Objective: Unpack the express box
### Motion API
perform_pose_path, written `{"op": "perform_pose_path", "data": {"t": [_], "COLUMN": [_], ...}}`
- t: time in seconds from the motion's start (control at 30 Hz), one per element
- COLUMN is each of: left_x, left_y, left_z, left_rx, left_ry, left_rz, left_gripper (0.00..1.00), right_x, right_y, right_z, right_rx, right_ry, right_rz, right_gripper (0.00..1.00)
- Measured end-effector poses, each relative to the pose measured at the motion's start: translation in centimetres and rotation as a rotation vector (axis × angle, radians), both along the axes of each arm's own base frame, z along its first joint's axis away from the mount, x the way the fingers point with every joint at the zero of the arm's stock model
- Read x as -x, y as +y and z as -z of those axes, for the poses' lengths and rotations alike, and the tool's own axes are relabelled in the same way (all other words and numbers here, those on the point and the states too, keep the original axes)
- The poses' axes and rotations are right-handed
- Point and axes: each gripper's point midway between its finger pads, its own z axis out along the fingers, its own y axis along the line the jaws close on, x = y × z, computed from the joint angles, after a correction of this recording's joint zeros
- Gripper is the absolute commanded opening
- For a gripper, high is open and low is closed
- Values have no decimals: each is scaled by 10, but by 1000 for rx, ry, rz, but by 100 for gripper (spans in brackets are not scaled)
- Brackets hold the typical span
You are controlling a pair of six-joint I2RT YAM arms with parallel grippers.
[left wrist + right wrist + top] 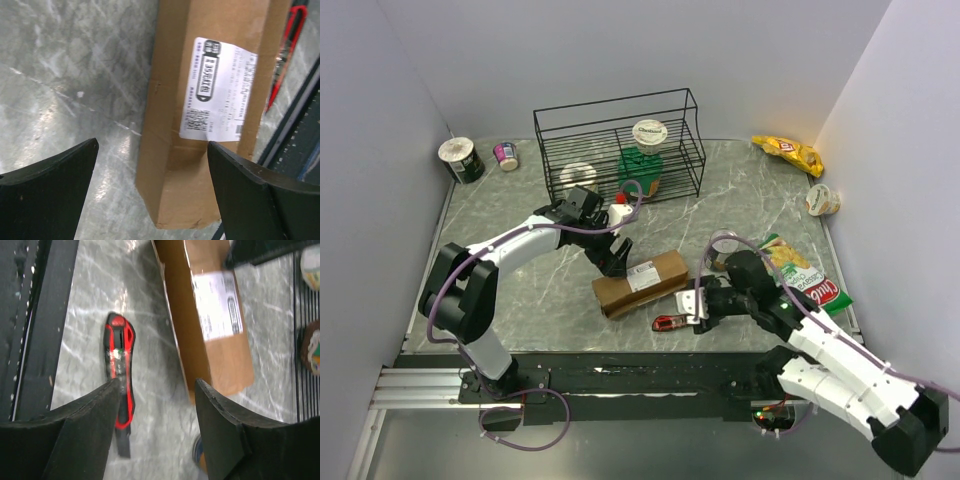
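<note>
The box [642, 283] lies flat on the grey marbled desk [520, 290], near its front edge, between the two arms and in front of the black wire rack [620, 150].

It is probably light for its length, with stiff cardboard walls that would dent under a hard squeeze. Its faces look smooth enough to slip. The narrow width suits a hold across the middle, from the two long sides. Pinning one end while the other end is worked open also looks sensible.

It is long, narrow and plain brown, and seems closed. A white shipping label [642, 275] with black print sits on the upper face. A small crease marks one side in the left wrist view.

The left pincer [612, 258] stands wide open over the box's far left part, holding nothing. Whether a tip touches the cardboard cannot be told.

The right pincer [698, 310] is also spread and empty. It sits just above a red and black box cutter [667, 323], which lies on the desk beside the box's near side.
</note>
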Motion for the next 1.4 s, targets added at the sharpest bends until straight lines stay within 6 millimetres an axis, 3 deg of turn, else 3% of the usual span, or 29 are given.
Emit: {"op": "perform_pose_path", "data": {"t": [0.27, 0.5, 0.6, 0.83, 1.1, 1.2, 1.4], "left_x": [15, 17, 12, 13, 16, 13, 14], "left_y": [-5, -3, -7, -14, -18, -19, -20], "left_z": [-3, 1, 6, 12, 16, 16, 18], "left_rx": [39, 20, 7, 20, 37, 43, 57], "left_ry": [56, 65, 86, 142, 203, 224, 259], "left_rz": [50, 50, 51, 57, 54, 48, 54], "left_gripper": [96, 97, 99, 97, 95, 95, 95], "right_x": [-13, -29, -25, -3, -6, -11, -31], "right_y": [36, 48, 47, 24, 22, 24, 44], "right_z": [23, 32, 42, 94, 91, 86, 52], "right_rx": [33, 21, 35, 137, 129, 116, 38], "right_ry": [-19, -67, -85, -71, -108, -127, -188], "right_rz": [-28, -9, -31, -81, -74, -53, -25], "right_gripper": [65, 62, 59, 53, 52, 56, 64]}}
